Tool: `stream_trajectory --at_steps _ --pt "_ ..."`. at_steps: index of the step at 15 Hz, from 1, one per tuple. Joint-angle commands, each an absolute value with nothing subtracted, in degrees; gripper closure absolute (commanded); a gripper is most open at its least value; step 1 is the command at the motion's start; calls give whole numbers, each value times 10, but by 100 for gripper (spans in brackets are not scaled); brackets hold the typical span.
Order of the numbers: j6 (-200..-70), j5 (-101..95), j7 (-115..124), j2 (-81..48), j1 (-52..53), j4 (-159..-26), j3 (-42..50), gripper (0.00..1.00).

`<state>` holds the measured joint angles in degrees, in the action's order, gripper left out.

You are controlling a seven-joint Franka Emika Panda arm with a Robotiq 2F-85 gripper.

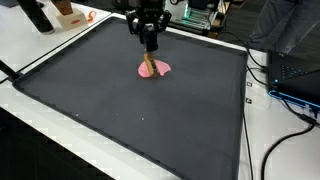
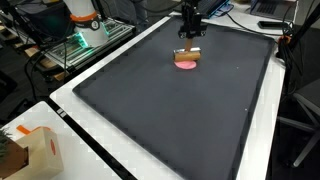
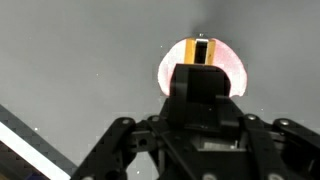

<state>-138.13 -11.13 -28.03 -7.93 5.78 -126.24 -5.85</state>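
We see a tan wooden block (image 2: 189,54) held above a pink disc (image 2: 186,65), toward the far side of a black mat (image 2: 170,115), the gripper's jaws closed on the block, white table (image 1: 40,45) around the mat.

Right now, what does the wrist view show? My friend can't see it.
A black gripper fills the bottom, its tip at a tan block seen against a round pink disc. A dark grey mat lies under them.
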Motion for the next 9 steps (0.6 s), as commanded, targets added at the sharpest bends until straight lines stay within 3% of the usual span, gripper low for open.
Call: stream_trajectory --at_steps 1,9 --pt "-1406 -149 -263 -118 46 -1259 -47 75" --pt "-1408 -164 -260 -133 41 -1244 -42 75"
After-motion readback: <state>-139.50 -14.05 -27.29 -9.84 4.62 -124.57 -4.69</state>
